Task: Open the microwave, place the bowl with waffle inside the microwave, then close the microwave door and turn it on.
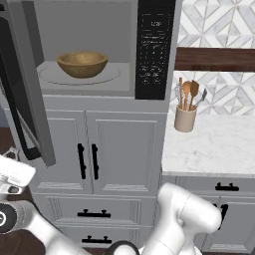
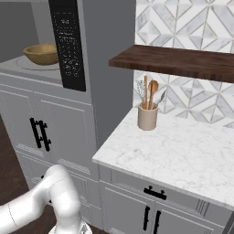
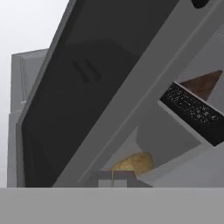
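Note:
The microwave (image 1: 99,94) stands open, its black keypad panel (image 1: 154,50) (image 2: 68,45) on the right. The brown wooden bowl (image 1: 82,63) (image 2: 41,53) (image 3: 133,162) rests on the round turntable plate (image 1: 50,74) inside; its rim hides the waffle. The microwave door (image 1: 25,99) (image 3: 87,87) is swung out to the left, with its black bar handle (image 1: 17,114) on the outer face. My white hand (image 1: 14,172) hangs low at the left, below and outside the door's free edge. In the hand view my gripper (image 3: 113,178) has its fingertips pressed together, shut and holding nothing.
Grey cabinet doors with short black handles (image 1: 88,160) sit under the microwave. To the right, a marble counter (image 1: 214,144) (image 2: 183,151) carries a beige utensil crock (image 1: 185,118) (image 2: 147,116). A dark wooden shelf (image 1: 214,59) (image 2: 178,61) runs above it.

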Controlling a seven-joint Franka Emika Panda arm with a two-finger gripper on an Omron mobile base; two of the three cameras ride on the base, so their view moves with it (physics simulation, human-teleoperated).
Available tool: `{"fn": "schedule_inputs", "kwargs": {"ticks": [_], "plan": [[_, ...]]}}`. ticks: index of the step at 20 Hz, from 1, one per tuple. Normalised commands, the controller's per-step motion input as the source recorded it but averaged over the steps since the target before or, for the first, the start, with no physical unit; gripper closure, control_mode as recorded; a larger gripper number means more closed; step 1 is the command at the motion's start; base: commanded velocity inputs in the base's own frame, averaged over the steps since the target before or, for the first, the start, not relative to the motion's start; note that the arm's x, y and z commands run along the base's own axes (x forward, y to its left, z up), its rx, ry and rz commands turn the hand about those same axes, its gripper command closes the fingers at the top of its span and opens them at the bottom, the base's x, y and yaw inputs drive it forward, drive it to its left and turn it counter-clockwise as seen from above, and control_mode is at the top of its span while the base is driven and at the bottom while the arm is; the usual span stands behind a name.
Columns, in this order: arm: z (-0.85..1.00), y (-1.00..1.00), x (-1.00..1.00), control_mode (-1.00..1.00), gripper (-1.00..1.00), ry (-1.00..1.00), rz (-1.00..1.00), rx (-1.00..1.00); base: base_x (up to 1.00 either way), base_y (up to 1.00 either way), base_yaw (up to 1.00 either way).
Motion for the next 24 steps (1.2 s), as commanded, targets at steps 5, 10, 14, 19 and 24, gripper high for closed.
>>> {"fn": "schedule_inputs", "kwargs": {"ticks": [5, 10, 14, 19, 24], "plan": [[0.55, -0.01, -0.23, -1.0, 1.0, -0.16, 0.06, 0.12, 0.0, 0.0, 0.0], [0.56, -0.34, -0.35, -1.0, 1.0, -0.19, 0.03, 0.21, 0.0, 0.0, 0.0], [0.73, -0.65, -0.13, -1.0, 1.0, -0.14, 0.01, 0.32, 0.0, 0.0, 0.0], [0.77, -0.89, -0.02, -1.0, 1.0, -0.08, 0.01, 0.39, 0.0, 0.0, 0.0], [0.63, -1.0, 0.01, -1.0, 1.0, -0.01, 0.12, 0.44, 0.0, 0.0, 0.0]]}}
